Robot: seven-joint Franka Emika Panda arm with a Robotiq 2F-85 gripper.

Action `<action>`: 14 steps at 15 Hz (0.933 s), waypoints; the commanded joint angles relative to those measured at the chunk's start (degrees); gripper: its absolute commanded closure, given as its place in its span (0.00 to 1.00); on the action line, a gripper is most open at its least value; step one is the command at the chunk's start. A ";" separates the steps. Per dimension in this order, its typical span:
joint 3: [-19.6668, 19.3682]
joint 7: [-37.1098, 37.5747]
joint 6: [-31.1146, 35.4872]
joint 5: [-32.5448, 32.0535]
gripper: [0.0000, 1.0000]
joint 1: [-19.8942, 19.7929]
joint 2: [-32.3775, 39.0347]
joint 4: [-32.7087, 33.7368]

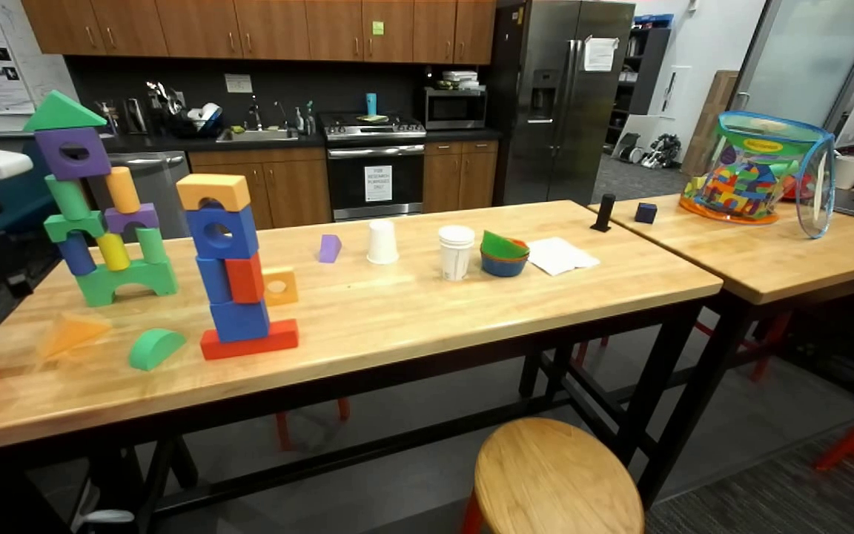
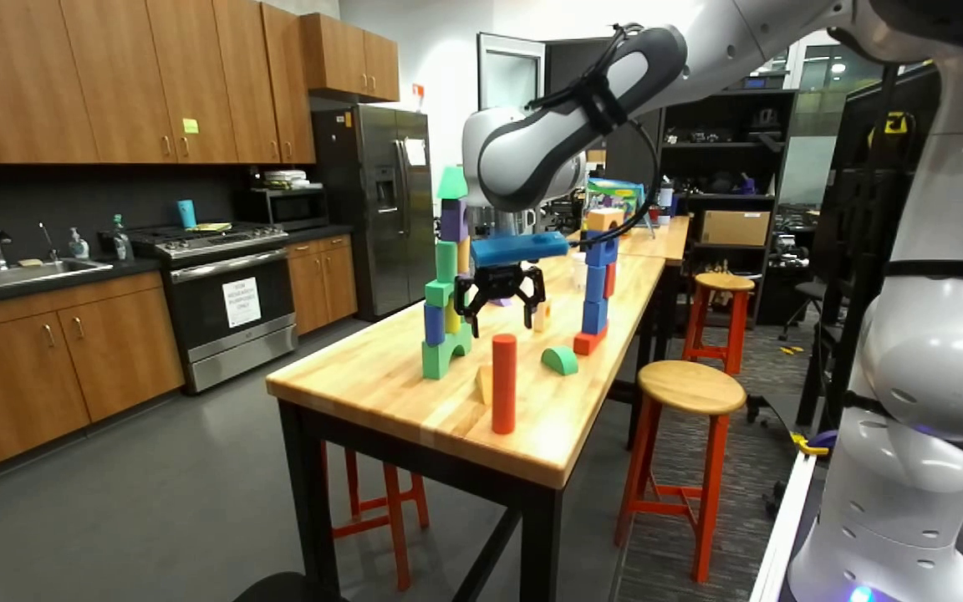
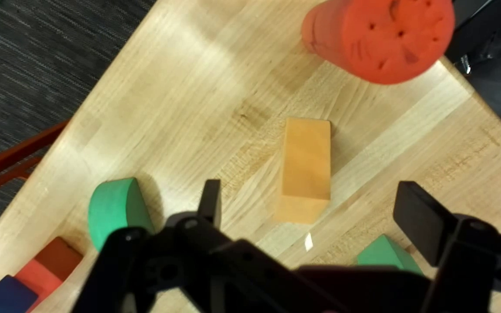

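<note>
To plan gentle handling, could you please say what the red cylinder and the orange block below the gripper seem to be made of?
Red cylinder: probably foam, matte; its top shows small pits and nicks.
Orange block: perhaps foam too, matte, with no grain visible, though painted wood is possible.

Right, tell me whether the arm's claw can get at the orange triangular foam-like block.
Probably yes: the open claw hangs roughly above the orange block, which nothing covers in the wrist view; the upright red foam-like cylinder stands apart.
</note>
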 commanded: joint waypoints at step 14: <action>0.11 1.84 0.57 0.08 0.00 1.47 2.01 1.93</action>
